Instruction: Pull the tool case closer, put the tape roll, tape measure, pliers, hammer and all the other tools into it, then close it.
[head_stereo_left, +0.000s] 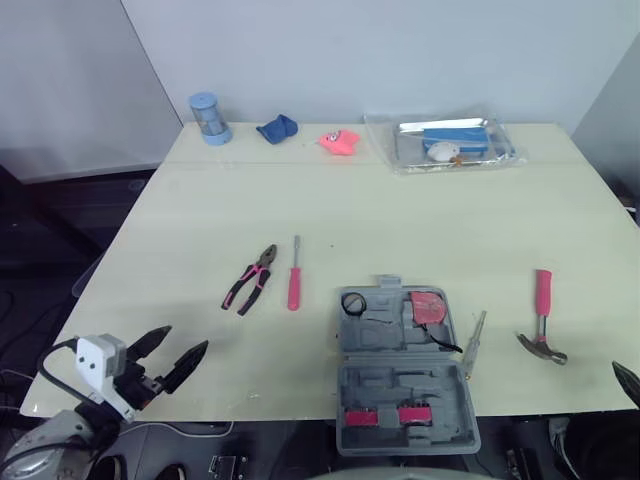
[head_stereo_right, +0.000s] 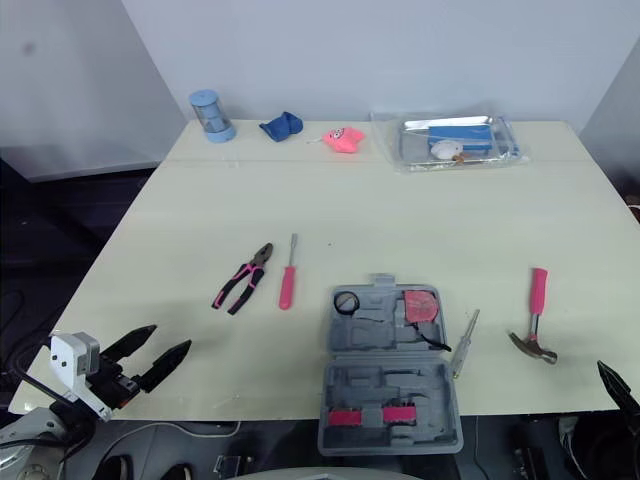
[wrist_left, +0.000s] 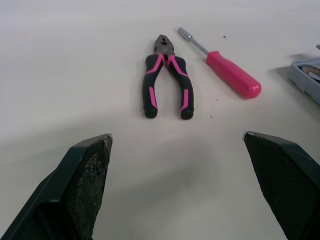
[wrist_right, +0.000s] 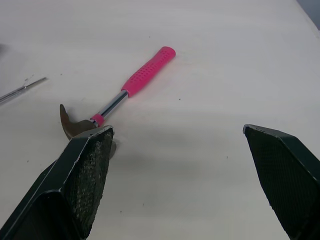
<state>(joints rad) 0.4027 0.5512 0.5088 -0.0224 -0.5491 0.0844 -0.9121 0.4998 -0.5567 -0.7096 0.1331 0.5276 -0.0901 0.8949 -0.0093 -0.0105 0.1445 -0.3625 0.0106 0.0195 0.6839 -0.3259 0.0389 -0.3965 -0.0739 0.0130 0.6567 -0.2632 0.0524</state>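
Observation:
The grey tool case lies open at the table's front centre, its near half hanging over the edge. A black tape roll and a red tape measure rest in its far half. To the left of the case lie pink-and-black pliers and a pink screwdriver. A thin screwdriver and a pink-handled hammer lie to its right. My left gripper is open near the front left corner, short of the pliers. My right gripper is open just short of the hammer's head.
Along the table's far edge stand a blue cylinder, a blue cloth, a pink object and a clear bag with a silver tray inside. The front table edge runs just behind both grippers' fingertips.

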